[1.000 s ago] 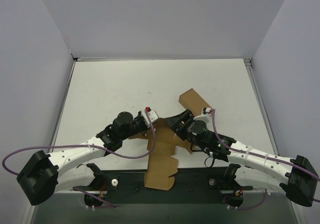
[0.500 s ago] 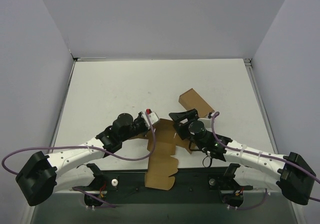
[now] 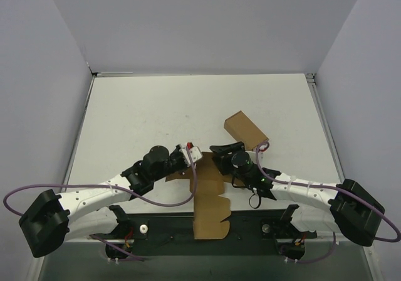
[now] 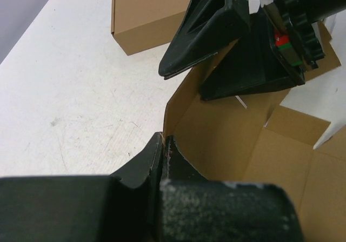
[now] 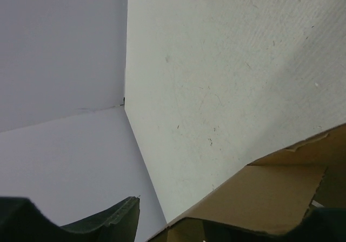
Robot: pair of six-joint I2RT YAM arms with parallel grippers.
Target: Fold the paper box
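**One paper box, two claws, one carton**

Two arms are seen on one white surface: the left arm and the right arm. Each arm ends in one claw, so two claws are counted.

One paper box is seen. It is a flat brown sheet with many flaps, laid in the middle of the near side of the surface, between the two arms. Its long part is stretched toward the near edge and hangs over the dark strip there. At its far end some flaps are lifted up, so that a small open corner is made.

The left claw is pressed together on the thin edge of one lifted flap of the paper box. The edge is pinched between its two fingers.

The right claw is held apart. Its two black fingers are seen at the far end of the paper box, and a lifted flap is stood between them. One finger is on the outer side of that flap and one is on the inner side. Whether the flap is touched by them cannot be told.

One longer brown carton is laid closed on the surface, just behind the right claw and apart from the paper box.
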